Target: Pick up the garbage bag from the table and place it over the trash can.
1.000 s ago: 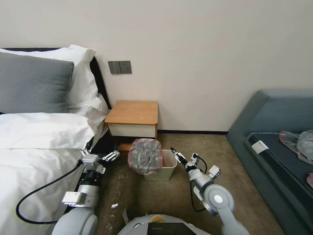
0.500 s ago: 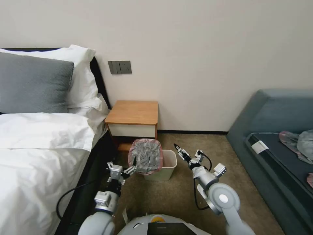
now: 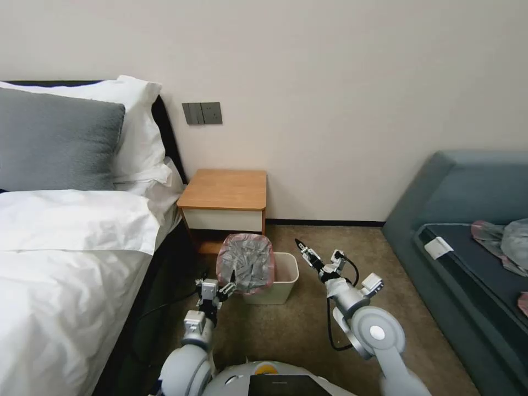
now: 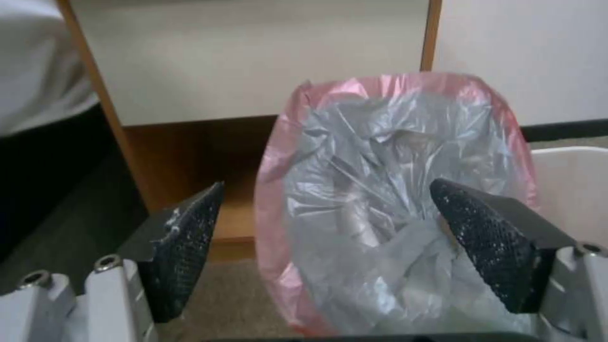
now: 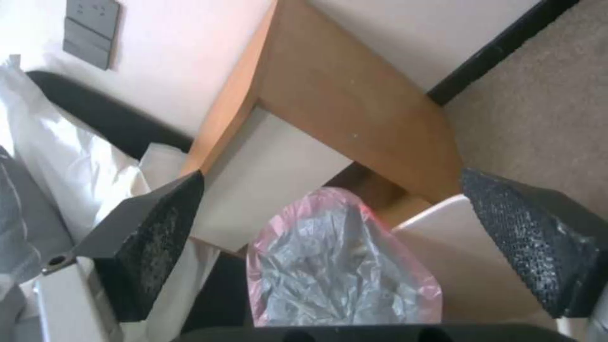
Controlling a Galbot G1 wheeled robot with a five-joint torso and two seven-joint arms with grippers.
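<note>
Now L hand [image 3: 226, 286] is hovering wide open, empty, at garbage bag [image 3: 246, 263] draped on trash can [image 3: 281, 281]; R hand [image 3: 304, 252] is waiting open beside it, empty.

Plain cream wall [image 3: 330, 82] with grey switch plate [image 3: 202, 113] and dark skirting. Brown carpet [image 3: 286, 330]. Bed [image 3: 66, 247], white linen, grey pillow [image 3: 55, 140]. Blue-grey sofa [image 3: 467, 220] carrying what may be crumpled plastic [image 3: 503, 239].

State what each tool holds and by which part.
Nothing is held. The left tool is open at the garbage bag on the trash can; the right tool is open beside it.
</note>
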